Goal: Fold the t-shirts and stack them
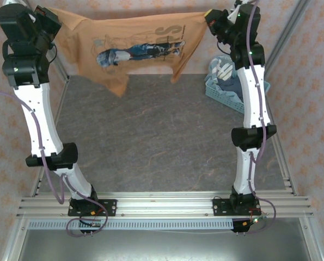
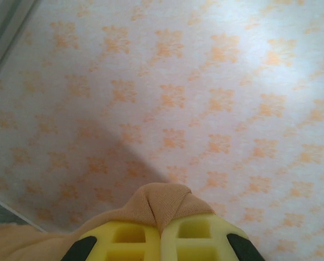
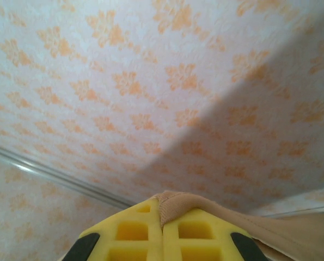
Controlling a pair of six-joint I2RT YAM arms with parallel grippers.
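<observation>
white wallpaper with a repeating orange floral pattern point(image 1: 309, 81) covers the walls to the left, back and right of a dark grey, marble-veined tabletop point(image 1: 151, 136). silver aluminium rails point(image 1: 162, 202) run across its near edge, and a silver metal post point(image 1: 287, 30) slants up at the right. a soft grey shadow point(image 3: 249, 125) falls across the wallpaper.

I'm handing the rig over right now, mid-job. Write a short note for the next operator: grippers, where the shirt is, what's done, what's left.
Left gripper: shut on one end of the top edge of the soft orange-brown cotton t-shirt.
Right gripper: shut on the other end.
Shirt: hangs spread between the two raised arms over the far end of the grey table, printed side facing the top camera.
Light blue plastic lattice basket: far right of the table, cloth inside.
Done: shirt lifted and spread.
Left: lay it flat, fold it, stack it.
</observation>
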